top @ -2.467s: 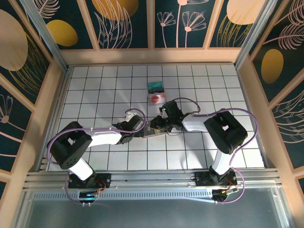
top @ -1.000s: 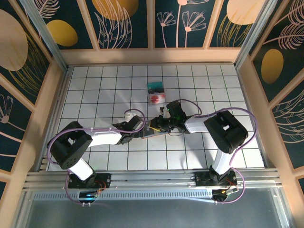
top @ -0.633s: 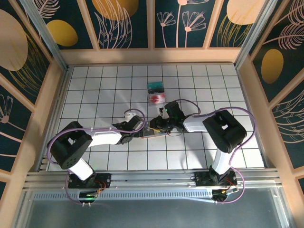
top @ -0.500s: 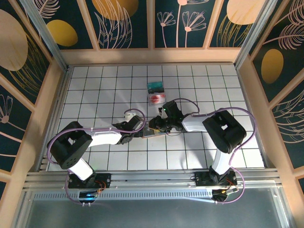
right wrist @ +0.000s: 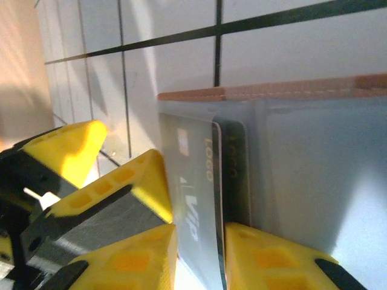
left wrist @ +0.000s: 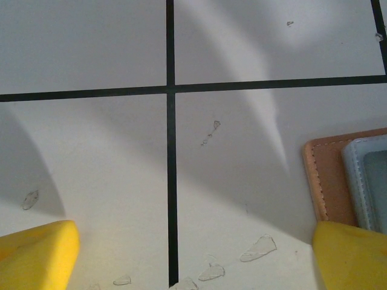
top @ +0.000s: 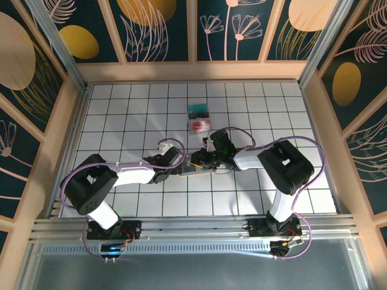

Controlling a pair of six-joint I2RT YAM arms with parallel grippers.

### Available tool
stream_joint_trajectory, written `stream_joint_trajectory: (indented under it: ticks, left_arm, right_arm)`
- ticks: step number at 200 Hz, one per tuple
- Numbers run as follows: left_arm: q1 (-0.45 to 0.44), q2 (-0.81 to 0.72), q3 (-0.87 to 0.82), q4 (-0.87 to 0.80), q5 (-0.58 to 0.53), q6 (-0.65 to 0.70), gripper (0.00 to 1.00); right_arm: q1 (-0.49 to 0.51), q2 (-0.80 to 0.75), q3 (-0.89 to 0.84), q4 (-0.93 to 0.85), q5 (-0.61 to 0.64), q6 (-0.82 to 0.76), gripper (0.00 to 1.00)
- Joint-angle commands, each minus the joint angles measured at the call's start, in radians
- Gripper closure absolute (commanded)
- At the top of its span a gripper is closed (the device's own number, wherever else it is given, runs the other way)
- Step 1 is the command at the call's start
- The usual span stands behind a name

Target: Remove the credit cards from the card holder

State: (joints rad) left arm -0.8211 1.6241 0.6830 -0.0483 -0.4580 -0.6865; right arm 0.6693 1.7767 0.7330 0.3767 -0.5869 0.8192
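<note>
Overhead view: a white tiled table [top: 121, 115] with two arms meeting at the middle of the frame. The tan card holder [top: 195, 169] lies flat between them, mostly covered by the left gripper [top: 179, 166] and the right gripper [top: 202, 162]. Above it, toward the upper middle, two loose cards lie on the tiles, well apart from the holder. One is a teal card [top: 197, 110], and just below it is a pink-white card [top: 200, 125] with a red circle.

Left wrist view: the left gripper's yellow fingertips [left wrist: 36, 254] sit in the two lower corners, spread wide with nothing but bare tile between them. The holder's stitched tan edge and blue-grey lining enter at the right edge, just beside the right-hand fingertip.

Right wrist view: this close view shows the holder's inside, which the arms cover from overhead. A grey card [right wrist: 193, 199] with pale lettering lies in the clear pocket, overlapping a darker card [right wrist: 236, 175]. The right gripper's yellow fingertips [right wrist: 272, 260] stand narrowly apart at the bottom with the grey card in the gap. I cannot tell whether they actually pinch it.
</note>
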Motion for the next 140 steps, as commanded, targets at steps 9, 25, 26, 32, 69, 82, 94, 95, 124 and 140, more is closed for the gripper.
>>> stream_joint_trajectory:
  ticks: [9,25,26,32,69,82,94,95,124,140]
  left_arm:
    - [-0.007,0.037,-0.005,-0.030,0.032,0.002,0.01]
    - [-0.007,0.036,-0.003,-0.030,0.033,0.003,0.01]
    - [-0.007,0.036,-0.003,-0.030,0.033,0.003,0.01]
    - [-0.007,0.036,-0.004,-0.031,0.034,0.003,0.01]
    - [-0.007,0.033,-0.003,-0.044,0.030,-0.003,0.01]
    - [-0.007,0.033,-0.005,-0.050,0.028,-0.005,0.01]
    - [-0.007,0.033,-0.004,-0.054,0.025,-0.006,0.01]
    - [-0.007,0.033,-0.004,-0.054,0.024,-0.005,0.01]
    - [-0.007,0.040,0.001,-0.061,0.023,-0.008,0.01]
    - [-0.007,0.044,0.003,-0.061,0.022,-0.008,0.01]
  right_arm:
    - [0.010,-0.050,-0.010,0.132,-0.107,0.024,0.76]
    - [0.005,-0.042,-0.016,0.127,-0.102,0.025,0.76]
    - [0.005,-0.043,-0.017,0.127,-0.102,0.026,0.76]
    - [0.004,-0.038,-0.021,0.132,-0.103,0.031,0.76]
    - [-0.008,-0.038,-0.051,0.186,-0.120,0.059,0.80]
    - [-0.013,-0.045,-0.059,0.194,-0.124,0.061,0.81]
    - [-0.019,-0.054,-0.065,0.197,-0.126,0.060,0.82]
    - [-0.020,-0.055,-0.066,0.197,-0.126,0.060,0.82]
    - [-0.036,-0.071,-0.084,0.215,-0.139,0.071,0.82]
    - [-0.044,-0.078,-0.093,0.227,-0.146,0.078,0.82]
